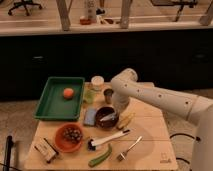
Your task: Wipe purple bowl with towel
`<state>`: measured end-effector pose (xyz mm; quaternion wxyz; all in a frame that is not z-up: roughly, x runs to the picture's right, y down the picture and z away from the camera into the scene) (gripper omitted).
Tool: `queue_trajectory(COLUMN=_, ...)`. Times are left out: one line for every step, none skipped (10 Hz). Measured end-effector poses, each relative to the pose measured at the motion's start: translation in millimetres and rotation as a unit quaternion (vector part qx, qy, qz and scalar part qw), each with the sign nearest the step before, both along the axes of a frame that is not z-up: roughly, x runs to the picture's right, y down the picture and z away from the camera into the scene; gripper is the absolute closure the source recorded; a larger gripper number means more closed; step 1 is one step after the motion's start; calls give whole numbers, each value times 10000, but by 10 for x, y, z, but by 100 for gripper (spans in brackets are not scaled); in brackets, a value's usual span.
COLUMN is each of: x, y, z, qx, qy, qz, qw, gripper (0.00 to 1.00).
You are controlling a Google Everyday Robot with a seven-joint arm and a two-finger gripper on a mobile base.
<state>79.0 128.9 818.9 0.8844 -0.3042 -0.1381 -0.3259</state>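
- Pincer (113,115) at the centre of the frame, hanging down from the white arm (160,97) that reaches in from the right edge
- It sits right over the purple bowl (104,120), at or just inside the bowl's right rim; whether it is clenched or released cannot be told
- Purple bowl stands upright on the wooden desk (150,132), near the desk's middle
- Towel (90,116) lies flat on the desk just left of the purple bowl, against its left rim and apart from the pincer
- Green tray (50,100) fills the upper left part of the desk, with 1 orange fruit (68,93) inside it
- Orange bowl (68,138) with dark contents is at lower left, below the tray and to the lower left of the towel
- A small box (46,149) lies at the desk's lower left corner, just beside the orange bowl
- A white cup (97,82) and a small dark cup (108,95) stand at the back of the desk, above the purple bowl and right of the tray
- A yellow item (125,121) lies just right of the purple bowl
- A brush with a white handle (107,140) lies below the purple bowl, slanting up to the right
- A green vegetable (100,156) lies near the front edge, below the brush
- A fork (129,149) lies to the right of the vegetable, also slanted
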Motion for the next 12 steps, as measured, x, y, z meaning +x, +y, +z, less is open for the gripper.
queue_trajectory(x=-177, y=-66, z=67, qx=25, qy=-95, qz=-75, qw=9999, gripper=100)
queue_trajectory(x=-336, y=-90, z=84, qx=51, qy=-181, qz=-156, qw=9997, gripper=100)
queue_trajectory(x=-395, y=-98, z=87, qx=69, qy=-227, qz=-173, qw=9996, gripper=100)
queue_trajectory(x=-562, y=-130, z=72, qx=131, qy=-362, qz=-258, qw=9989, gripper=100)
queue_trajectory(x=-698, y=-162, z=32, qx=193, qy=-500, qz=-352, qw=9979, gripper=100)
queue_trajectory(x=-780, y=-184, z=-8, qx=231, qy=-626, qz=-436, qw=9968, gripper=100)
queue_trajectory(x=-813, y=-166, z=-51, qx=245, qy=-710, qz=-521, qw=9958, gripper=100)
queue_trajectory(x=-854, y=-118, z=-101, qx=235, qy=-784, qz=-590, qw=9949, gripper=100)
queue_trajectory(x=-868, y=-3, z=-184, qx=176, qy=-857, qz=-659, qw=9940, gripper=100)
queue_trajectory(x=-840, y=105, z=-232, qx=105, qy=-881, qz=-690, qw=9937, gripper=100)
queue_trajectory(x=-815, y=204, z=-253, qx=29, qy=-897, qz=-713, qw=9934, gripper=100)
queue_trajectory(x=-779, y=311, z=-270, qx=-58, qy=-908, qz=-738, qw=9931, gripper=100)
